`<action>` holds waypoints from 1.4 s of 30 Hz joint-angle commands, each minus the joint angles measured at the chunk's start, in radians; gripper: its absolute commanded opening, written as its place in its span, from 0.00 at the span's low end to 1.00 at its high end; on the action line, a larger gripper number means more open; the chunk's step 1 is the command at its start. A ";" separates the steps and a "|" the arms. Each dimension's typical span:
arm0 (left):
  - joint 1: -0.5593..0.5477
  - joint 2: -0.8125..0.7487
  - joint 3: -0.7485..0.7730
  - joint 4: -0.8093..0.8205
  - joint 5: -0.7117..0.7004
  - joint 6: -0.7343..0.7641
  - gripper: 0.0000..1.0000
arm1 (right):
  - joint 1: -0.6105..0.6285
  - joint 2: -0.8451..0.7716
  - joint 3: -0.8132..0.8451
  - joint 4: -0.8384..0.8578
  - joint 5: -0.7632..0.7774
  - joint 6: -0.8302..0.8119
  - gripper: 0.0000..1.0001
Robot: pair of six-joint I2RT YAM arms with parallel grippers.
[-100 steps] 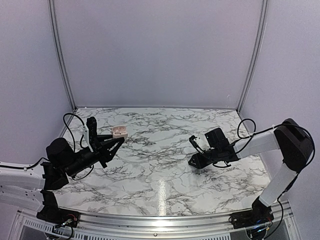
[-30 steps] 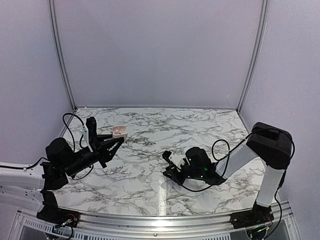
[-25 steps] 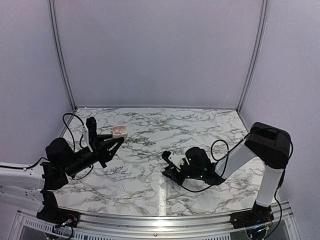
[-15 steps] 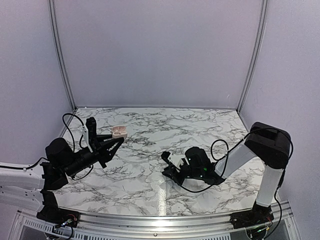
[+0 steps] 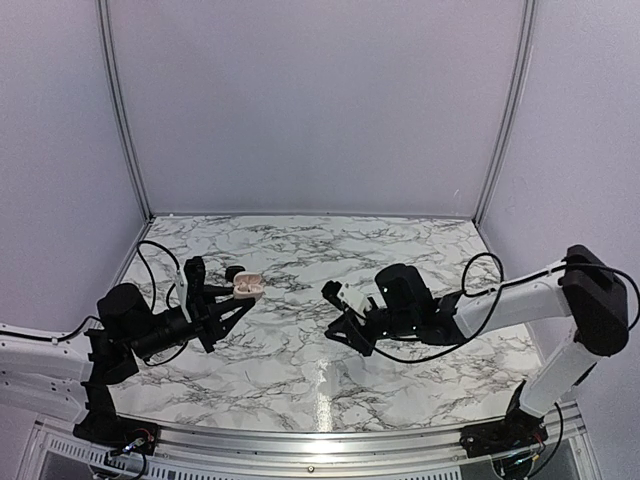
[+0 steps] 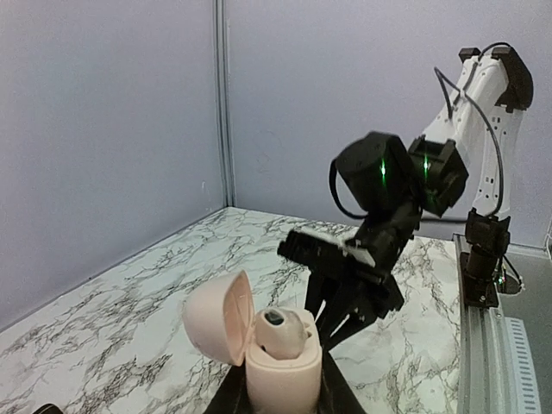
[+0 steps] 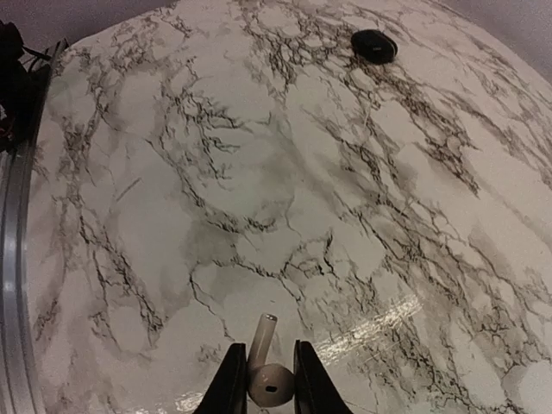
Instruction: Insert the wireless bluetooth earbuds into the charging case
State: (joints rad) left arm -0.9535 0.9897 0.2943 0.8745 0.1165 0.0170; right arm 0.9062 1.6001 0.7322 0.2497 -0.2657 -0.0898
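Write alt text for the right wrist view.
The right arm's fingers pinch a cream-white earbud by its bulb, stem pointing forward, over a grey-veined white marble table. A small black oval object lies on the table farther off.

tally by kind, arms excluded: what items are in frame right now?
Charging case: 1, lid open
Earbuds: 2, one seated in the case, one held by the right gripper
Dark oval item on the table: 1, can't tell what it is
Total: 4
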 commanded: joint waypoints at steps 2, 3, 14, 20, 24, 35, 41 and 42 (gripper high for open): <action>0.003 0.002 -0.021 0.047 0.081 0.127 0.00 | 0.008 -0.177 0.168 -0.314 -0.111 0.051 0.12; 0.002 -0.001 -0.024 0.047 0.085 0.145 0.00 | 0.007 -0.197 0.198 -0.357 -0.125 0.054 0.12; -0.024 -0.045 -0.053 0.022 0.121 0.299 0.00 | 0.027 -0.231 0.468 -0.674 -0.309 0.084 0.12; -0.053 -0.028 -0.055 -0.008 0.100 0.368 0.00 | 0.046 -0.171 0.587 -0.788 -0.420 0.121 0.12; -0.081 -0.029 -0.055 -0.033 0.070 0.417 0.00 | 0.049 -0.141 0.625 -0.815 -0.481 0.144 0.12; -0.128 -0.029 -0.049 -0.063 -0.001 0.501 0.00 | 0.105 -0.061 0.730 -0.878 -0.517 0.171 0.12; -0.156 -0.031 -0.052 -0.068 -0.046 0.544 0.00 | 0.108 -0.033 0.713 -0.824 -0.591 0.258 0.11; -0.159 -0.030 -0.052 -0.068 -0.054 0.552 0.00 | 0.109 -0.029 0.710 -0.817 -0.595 0.266 0.11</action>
State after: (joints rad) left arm -1.0939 0.9627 0.2436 0.8127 0.1085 0.5228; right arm 1.0073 1.5585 1.4273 -0.6025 -0.8062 0.1116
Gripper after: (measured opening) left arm 0.226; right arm 0.178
